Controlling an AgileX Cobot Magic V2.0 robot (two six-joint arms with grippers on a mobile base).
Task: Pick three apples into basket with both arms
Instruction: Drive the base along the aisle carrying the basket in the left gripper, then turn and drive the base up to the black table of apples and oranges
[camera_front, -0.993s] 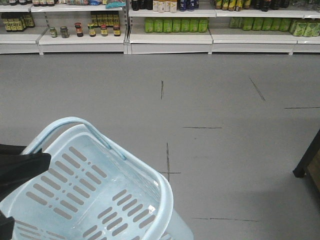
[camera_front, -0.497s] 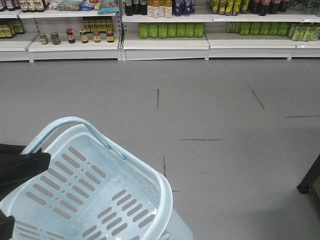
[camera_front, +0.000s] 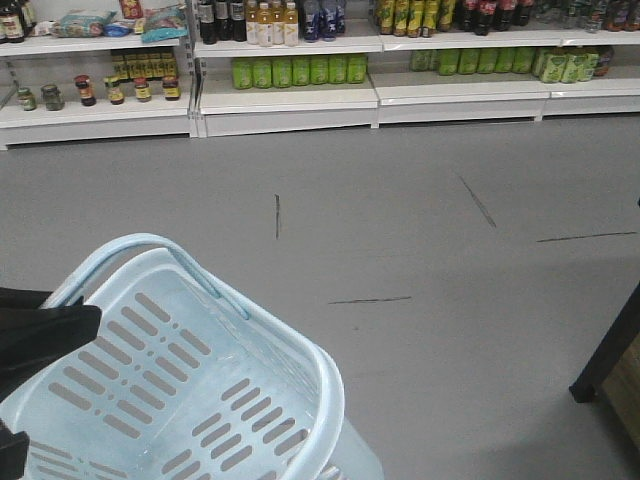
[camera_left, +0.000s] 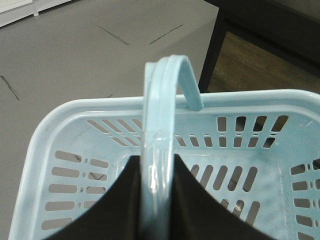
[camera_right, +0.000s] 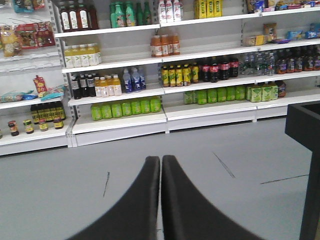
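Left gripper (camera_left: 158, 161) clamped on the basket (camera_left: 125, 102) handle, right gripper (camera_right: 160, 159) closed in the air.

In the left wrist view the two dark fingers (camera_left: 125, 200) sit on either side of the pale blue loop handle (camera_left: 161, 100) and pinch it between them, and the handle arches away to the far rim. In the front view the basket (camera_front: 328, 392) fills the lower left corner over the grey floor (camera_front: 420, 200). It is tilted so that its slotted bottom faces the camera, with the black left arm (camera_front: 40, 338) at its left edge. The right gripper's fingers (camera_right: 137, 200) are pressed together with nothing between them and point towards the store shelves (camera_right: 120, 122). Green bottles (camera_front: 300, 70) line the bottom shelf along the far edge of the floor, with small jars (camera_front: 100, 92) to their left. Dark scuff marks (camera_front: 370, 300) cross the floor, and a black table leg (camera_front: 605, 365) stands at its right edge.
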